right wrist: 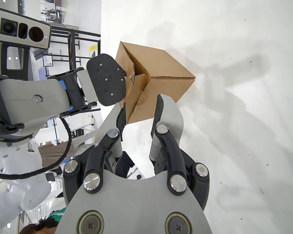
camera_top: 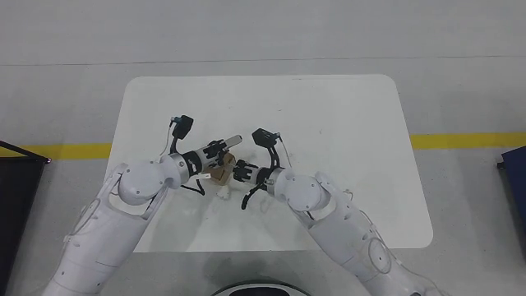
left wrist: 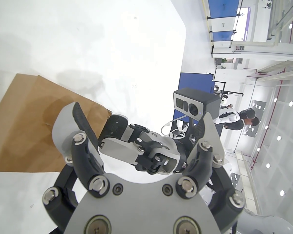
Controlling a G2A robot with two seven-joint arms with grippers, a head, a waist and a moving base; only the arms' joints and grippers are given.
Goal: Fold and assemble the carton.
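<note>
Carton (camera_top: pixel 223 169) sits between the two grippers over the front-middle part of the white table (camera_top: pixel 329 107). It is nearer the front edge than the far one and well apart from both side edges. Broad open tabletop stretches beyond it to the far edge and out to the right side. The table's four corners are rounded. There is one carton, small, brown and already box-shaped (right wrist: pixel 158 66). Its folded flaps meet in a ragged seam on the end that faces the left arm.

The left gripper (left wrist: pixel 139 114) has its two fingers spread wide apart. One black pad (right wrist: pixel 105 81) lies against the flapped end of the carton, and the other finger stands off from it, holding nothing. The right gripper (right wrist: pixel 141 104) comes in from the opposite side, its two fingers apart on either side of the carton's near lower corner. They do not seem to be pinching the cardboard there, though the contact itself is partly hidden. In the left wrist view one of the right gripper's fingers (left wrist: pixel 114 122) touches the carton's corner, in the gap between the left gripper's spread fingers.

There are two arms and two grippers, with two fingers each. One yellow floor line (camera_top: pixel 468 141) runs past the table on both sides.
</note>
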